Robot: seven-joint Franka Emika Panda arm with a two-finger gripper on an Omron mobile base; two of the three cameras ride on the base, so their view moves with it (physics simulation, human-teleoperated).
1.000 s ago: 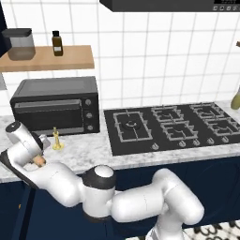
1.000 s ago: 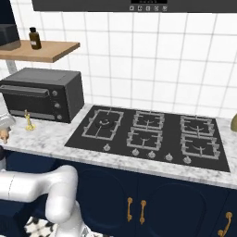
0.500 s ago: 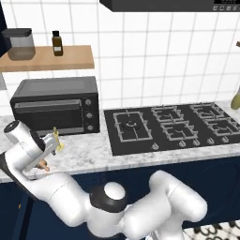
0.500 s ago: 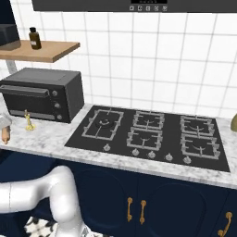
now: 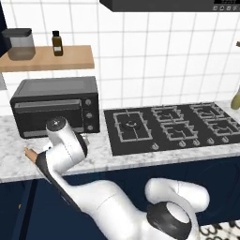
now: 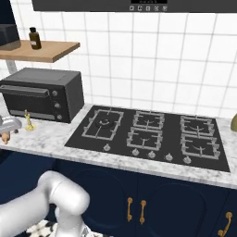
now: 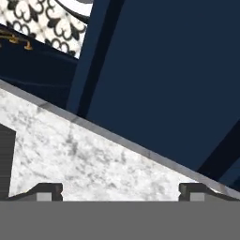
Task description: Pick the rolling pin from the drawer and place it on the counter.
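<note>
The rolling pin (image 5: 30,153) shows as a light-brown peg end sticking out to the left from behind my hand, low over the front strip of the white marble counter (image 5: 140,157); the same end (image 6: 5,137) sits just below the hand at the far left. My gripper (image 7: 120,190) is open: its two dark fingertips (image 7: 47,190) stand wide apart with nothing between them, over the counter's front edge (image 7: 93,159). Below that edge lies the dark navy drawer (image 7: 164,70). Whether the pin rests on the marble I cannot tell.
A black toaster oven (image 5: 56,105) stands just behind the hand, and a small brass candlestick (image 6: 29,121) stands in front of it. The black gas hob (image 5: 173,126) fills the counter to the right. A wooden shelf (image 5: 47,57) with a jar and a bottle hangs above.
The hand has swung right, over the marble. The pin's end now points left beside it.
</note>
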